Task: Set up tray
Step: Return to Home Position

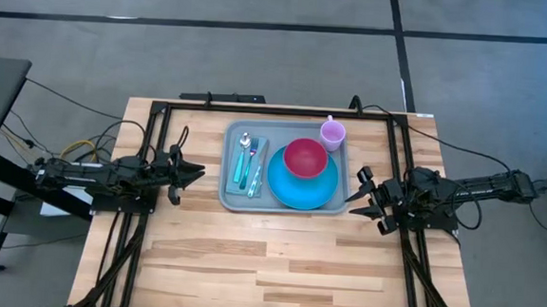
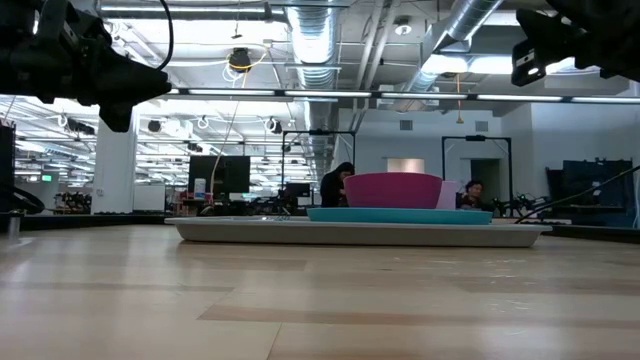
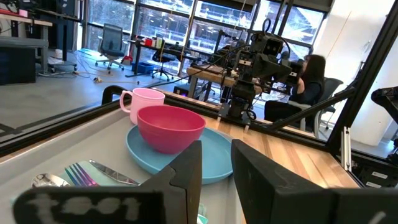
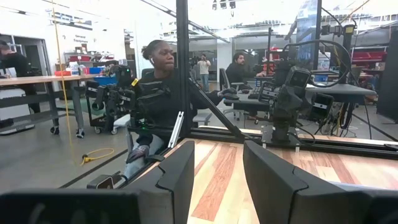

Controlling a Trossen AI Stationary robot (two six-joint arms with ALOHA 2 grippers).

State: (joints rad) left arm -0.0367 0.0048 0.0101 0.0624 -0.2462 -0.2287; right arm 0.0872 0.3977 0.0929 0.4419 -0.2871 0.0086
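The grey-blue tray lies flat on the table's far middle. On it sit a round blue plate with a magenta bowl on top, a pink cup at the far right corner, and a teal napkin bearing a spoon, a fork and a knife. My left gripper hovers open at the tray's left, level and above the table. My right gripper hovers open at the tray's right. Neither touches anything.
A black frame runs around the table's far, left and right sides. Bare wood spreads between the tray and the near edge. In the right wrist view, a person sits beyond the table.
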